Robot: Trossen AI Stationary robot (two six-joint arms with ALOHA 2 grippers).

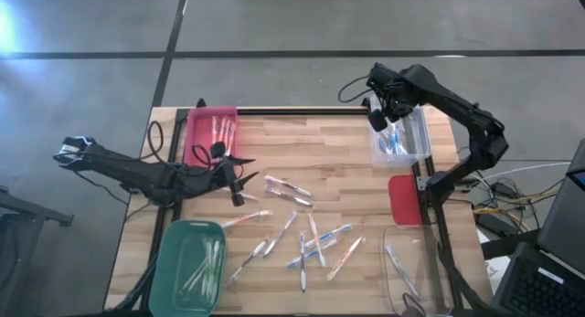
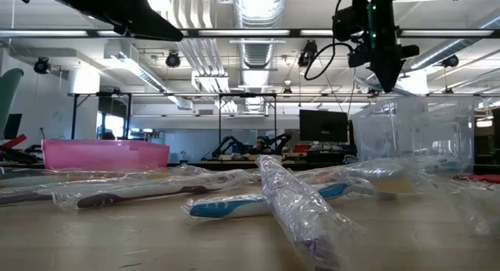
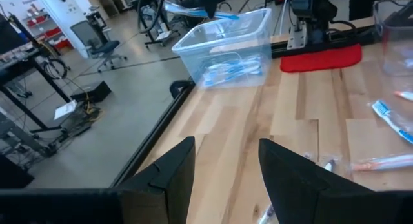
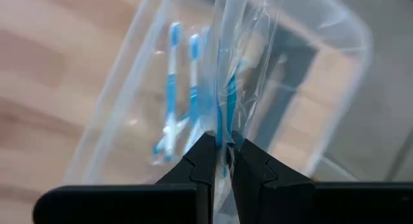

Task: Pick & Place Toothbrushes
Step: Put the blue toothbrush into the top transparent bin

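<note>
Right hand (image 4: 222, 161) pinching wrapped blue toothbrush (image 4: 227, 88), held roughly level

We see the desk (image 1: 274, 134) carrying four bins: one (image 1: 213, 134) at the far left, one (image 1: 188, 267) near left, one (image 1: 402, 139) far right, one (image 1: 416, 271) near right. Loose toothbrushes (image 1: 302, 239) lie scattered between them, mid-desk.

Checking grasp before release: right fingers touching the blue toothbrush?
Touching. The right wrist view shows the right gripper with its fingers pinched on the wrapped blue toothbrush, above the clear bin.
</note>
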